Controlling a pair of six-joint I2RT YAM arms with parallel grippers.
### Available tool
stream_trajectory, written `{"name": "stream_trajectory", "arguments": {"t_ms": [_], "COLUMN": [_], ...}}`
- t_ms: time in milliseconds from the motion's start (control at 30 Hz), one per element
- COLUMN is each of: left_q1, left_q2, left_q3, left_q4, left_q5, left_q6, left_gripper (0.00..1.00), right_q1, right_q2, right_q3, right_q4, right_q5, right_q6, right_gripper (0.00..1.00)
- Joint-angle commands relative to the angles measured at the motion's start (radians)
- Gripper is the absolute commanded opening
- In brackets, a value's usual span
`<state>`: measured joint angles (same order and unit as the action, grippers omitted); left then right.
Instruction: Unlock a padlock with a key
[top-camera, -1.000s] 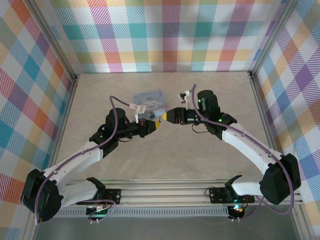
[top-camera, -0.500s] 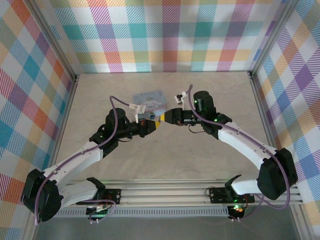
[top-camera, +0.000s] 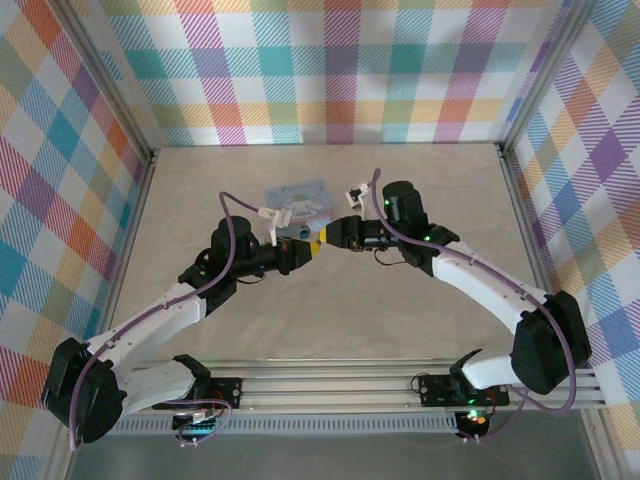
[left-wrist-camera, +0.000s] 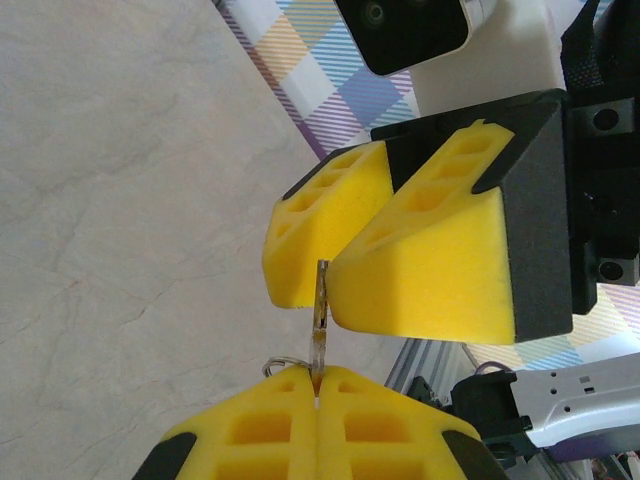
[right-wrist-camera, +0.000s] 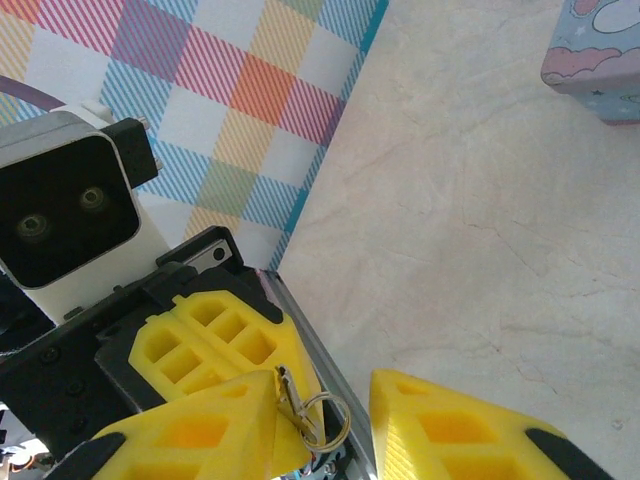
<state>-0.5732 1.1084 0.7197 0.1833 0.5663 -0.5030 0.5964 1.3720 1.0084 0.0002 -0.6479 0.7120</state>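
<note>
The key (left-wrist-camera: 320, 312) is pinched tight in the left claw (left-wrist-camera: 316, 378), the right claw (right-wrist-camera: 322, 400) (fingers apart around it) has not grabbed it yet, and the little blue padlock (top-camera: 302, 232) by the tin box (top-camera: 300, 197) looks not yet opened.

Looks like a robotics lab's test cell rather than any lived-in room. Closed in on three sides by walls (top-camera: 340, 70) printed in pastel plaid, held by bare aluminium frame posts (top-camera: 112, 78). Floored with a pale, stone-patterned tabletop (top-camera: 340, 320). At the near edge, a slotted aluminium rail (top-camera: 340, 385) carrying two white-and-black robot arms, the left arm (top-camera: 160, 315) and the right arm (top-camera: 490, 285), bolted side by side. Strung with purple cables (top-camera: 231, 225), dotted with small green indicator lights (top-camera: 472, 415), and fitted with a boxy white camera (right-wrist-camera: 65, 205) on a wrist.
</note>
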Motion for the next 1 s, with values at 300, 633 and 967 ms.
{"name": "stream_trajectory", "arguments": {"t_ms": [300,633,967], "left_q1": [0.007,0.007,0.011], "left_q2": [-0.018,-0.017,-0.069], "left_q3": [-0.002,0.0,-0.005], "left_q4": [-0.019,-0.026,-0.138], "left_q5": [0.013,0.015,-0.136], "left_q6": [0.037,0.042,0.039], "left_gripper": [0.0,0.01,0.56], "right_q1": [0.005,0.005,0.012], "right_q2": [0.015,0.013,0.008], "right_q3": [0.033,0.022,0.135], "right_q4": [0.041,0.07,-0.318], "right_q5": [-0.027,-0.045,0.103], "right_q6": [0.0,-0.024,-0.305], "right_gripper": [0.05,0.0,0.0]}}
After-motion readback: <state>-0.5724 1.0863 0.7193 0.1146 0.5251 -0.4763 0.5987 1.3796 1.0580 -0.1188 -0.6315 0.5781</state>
